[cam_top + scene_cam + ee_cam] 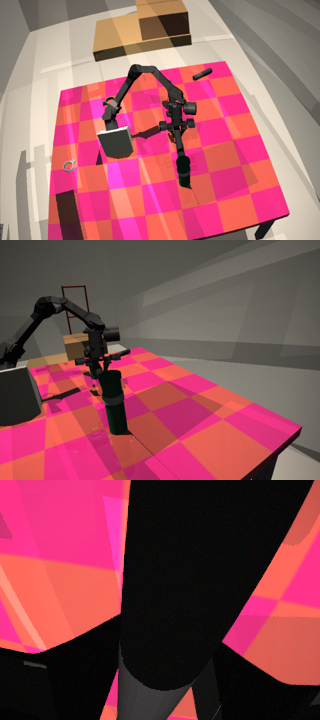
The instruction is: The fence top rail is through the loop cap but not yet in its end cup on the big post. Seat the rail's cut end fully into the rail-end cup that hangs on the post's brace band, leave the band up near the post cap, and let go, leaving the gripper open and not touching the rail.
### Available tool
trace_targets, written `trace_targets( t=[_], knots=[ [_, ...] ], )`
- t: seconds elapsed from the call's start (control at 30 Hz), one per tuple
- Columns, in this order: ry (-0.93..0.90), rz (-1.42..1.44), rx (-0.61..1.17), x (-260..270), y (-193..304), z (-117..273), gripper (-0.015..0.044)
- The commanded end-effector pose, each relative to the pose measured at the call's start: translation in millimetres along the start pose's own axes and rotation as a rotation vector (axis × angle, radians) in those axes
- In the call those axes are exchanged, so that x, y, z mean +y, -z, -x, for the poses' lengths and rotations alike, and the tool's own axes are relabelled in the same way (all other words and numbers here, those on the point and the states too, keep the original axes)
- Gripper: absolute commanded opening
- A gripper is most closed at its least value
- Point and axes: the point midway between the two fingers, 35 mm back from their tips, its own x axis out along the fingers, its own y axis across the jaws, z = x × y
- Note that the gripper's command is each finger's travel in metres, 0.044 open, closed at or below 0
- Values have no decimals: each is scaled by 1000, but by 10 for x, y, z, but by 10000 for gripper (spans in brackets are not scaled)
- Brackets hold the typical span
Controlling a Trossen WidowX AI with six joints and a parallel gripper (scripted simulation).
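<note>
Gripper (pixel 177 129) (pixel 99 367) grips the rail (pixel 178 141) (pixel 97 371) (pixel 165 580) (cup seating hidden), so pushing crookedly toward the near post (pixel 184 179) (pixel 116 418) might drag its band (pixel 183 171) (pixel 113 398) down.

The big post (pixel 184 179) (pixel 117 420) stands inward from the worktop's (pixel 232 201) (pixel 201 444) near edge, its brace band (pixel 183 174) (pixel 113 399) around it; a loose ring clamp (pixel 64 169) lies by the left edge; a short bar (pixel 202 74) (pixel 124 353) lies near the far right corner.
</note>
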Motion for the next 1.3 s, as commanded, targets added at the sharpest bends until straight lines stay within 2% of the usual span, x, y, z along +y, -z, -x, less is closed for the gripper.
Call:
trace_targets(
  t=[0.0, 1.27],
  knots=[
    [13, -4, 19, -7, 130, 70, 0],
    [13, -4, 20, -13, 291, 91, 0]
  ],
)
